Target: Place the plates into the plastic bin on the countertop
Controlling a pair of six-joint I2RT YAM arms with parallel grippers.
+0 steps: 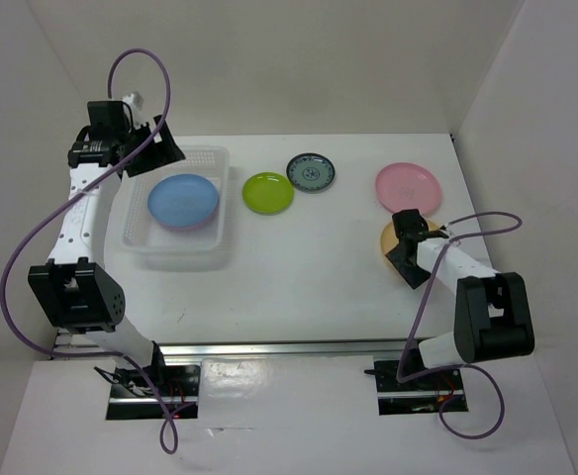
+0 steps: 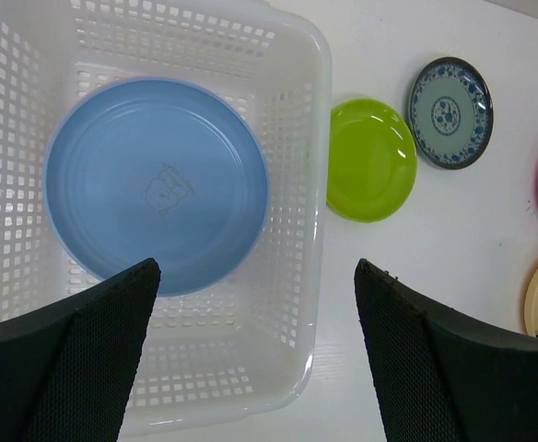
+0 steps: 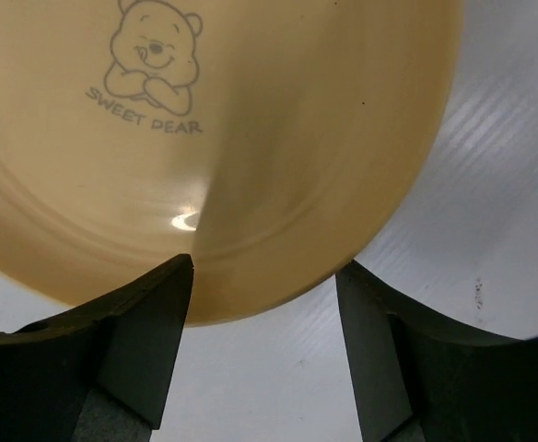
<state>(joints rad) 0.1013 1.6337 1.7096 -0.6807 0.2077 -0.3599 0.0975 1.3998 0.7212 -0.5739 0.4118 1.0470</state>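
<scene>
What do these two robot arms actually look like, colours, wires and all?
The left arm and right arm are white tubes joined by chunky black joint blocks. A thin purple cable loops along each. The left tool and right tool are black, with two wedge-shaped fingers finely textured inside.

The top external view looks down on the table point(image 1: 309, 267) from above and behind, with the arm bases point(image 1: 141, 381) at 6 o'clock. The left wrist view faces down at a slant from moderate height over the plastic bin point(image 2: 292, 184) at 9 o'clock. Both views show the blue plate point(image 2: 157, 184) and lime green plate point(image 2: 370, 158). The right wrist view sits very close over the orange-yellow plate point(image 3: 251, 138), at 3 o'clock in the top view.
</scene>
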